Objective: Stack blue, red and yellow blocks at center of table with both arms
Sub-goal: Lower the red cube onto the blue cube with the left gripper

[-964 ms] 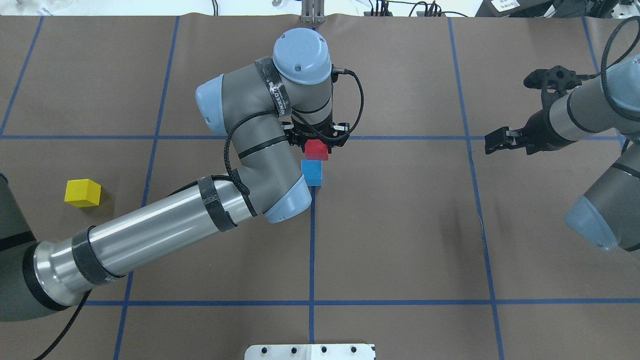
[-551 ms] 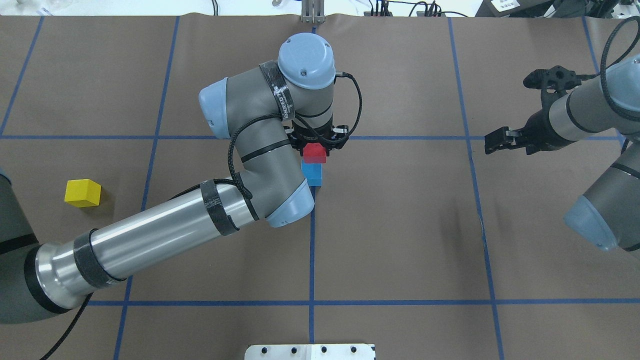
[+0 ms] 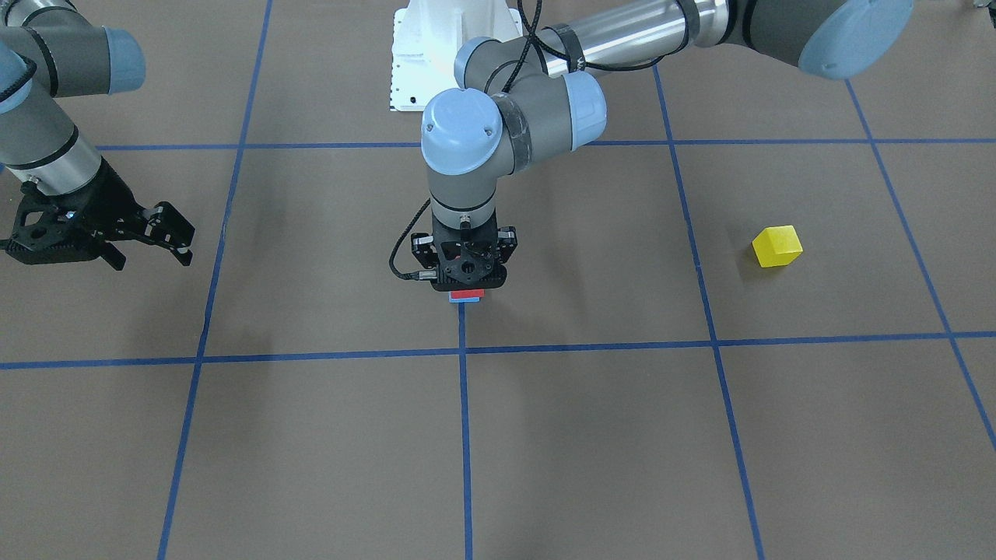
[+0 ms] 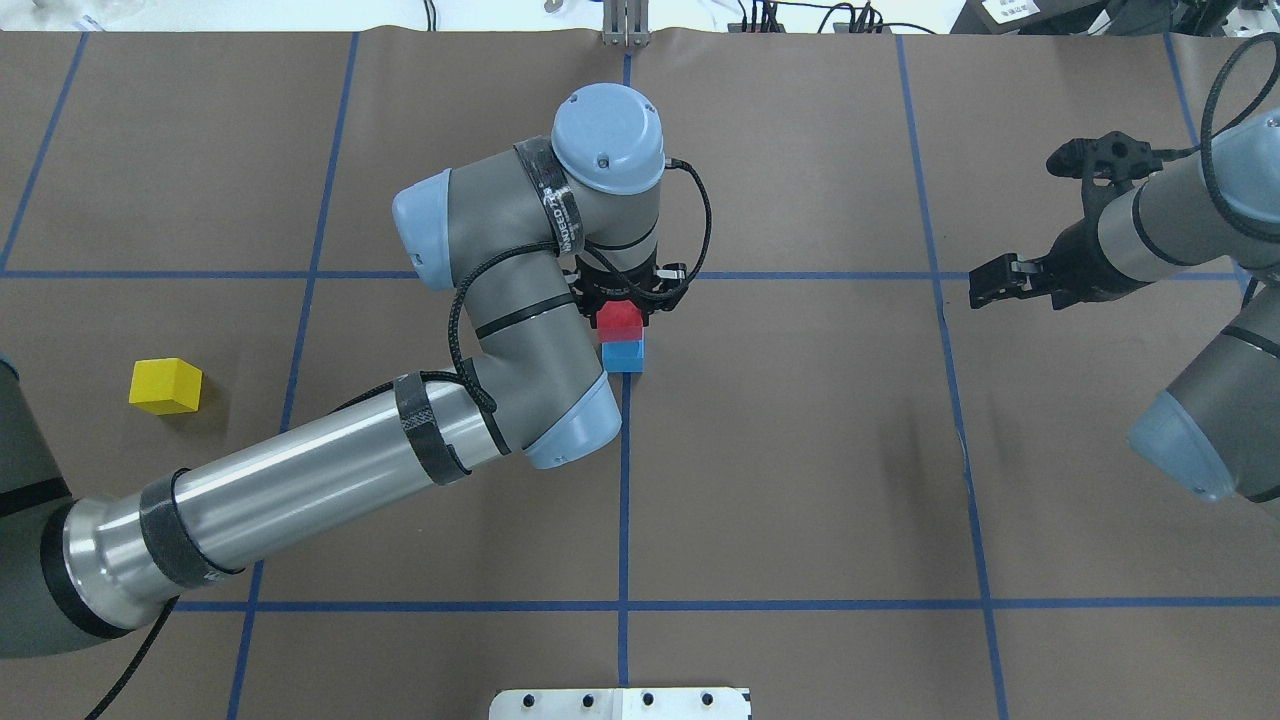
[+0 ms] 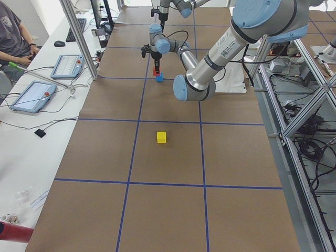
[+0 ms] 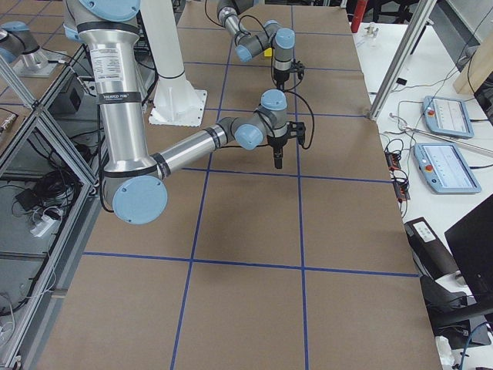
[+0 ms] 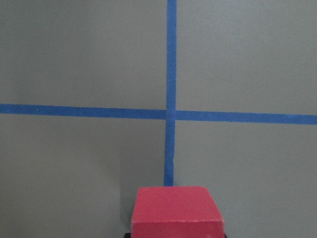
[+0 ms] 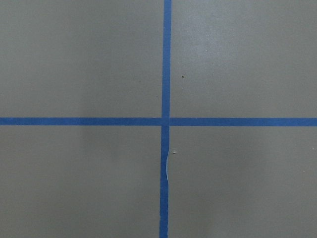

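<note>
While the yellow block (image 4: 165, 386) sits toward the table's (image 4: 800, 480) left edge, the left gripper (image 4: 620, 308), clamped on the red block (image 4: 619, 325) over the blue block (image 4: 624, 356) at mid-surface, should square the edges, settle it flat, then release gently. Whether the two blocks touch is hidden. The right gripper (image 4: 1000, 283) hovers empty near the right edge, fingers apart.

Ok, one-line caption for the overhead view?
Left gripper holds the red block over the blue block at centre; yellow block lies far left, right gripper hangs aside.
</note>
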`<state>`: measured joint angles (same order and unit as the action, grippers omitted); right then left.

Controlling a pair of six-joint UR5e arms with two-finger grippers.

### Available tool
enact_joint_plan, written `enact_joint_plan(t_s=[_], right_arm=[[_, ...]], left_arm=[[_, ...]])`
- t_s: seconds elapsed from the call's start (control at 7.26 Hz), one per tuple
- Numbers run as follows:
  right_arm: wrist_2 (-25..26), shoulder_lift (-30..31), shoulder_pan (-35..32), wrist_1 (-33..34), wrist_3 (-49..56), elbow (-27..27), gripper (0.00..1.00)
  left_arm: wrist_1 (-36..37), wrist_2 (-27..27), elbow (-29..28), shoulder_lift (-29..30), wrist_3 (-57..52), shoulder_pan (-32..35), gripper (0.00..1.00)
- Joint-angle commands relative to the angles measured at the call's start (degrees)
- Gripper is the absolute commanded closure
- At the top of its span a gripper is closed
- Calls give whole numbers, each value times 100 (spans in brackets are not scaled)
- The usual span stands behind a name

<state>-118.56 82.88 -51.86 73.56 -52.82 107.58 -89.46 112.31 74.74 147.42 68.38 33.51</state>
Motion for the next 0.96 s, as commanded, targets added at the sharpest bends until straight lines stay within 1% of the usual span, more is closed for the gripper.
enact_joint_plan(t_s=[0.0, 0.69, 0.83], right_arm=[[0, 0, 0, 0, 0, 0, 0], [0, 0, 0, -9, 0, 0, 0], [0, 0, 0, -9, 0, 0, 0]], left_arm=[[7, -7, 50, -20, 9, -29, 100], [-2, -34, 59, -29, -62, -73, 100], [-2, -34, 146, -81, -157, -73, 100]])
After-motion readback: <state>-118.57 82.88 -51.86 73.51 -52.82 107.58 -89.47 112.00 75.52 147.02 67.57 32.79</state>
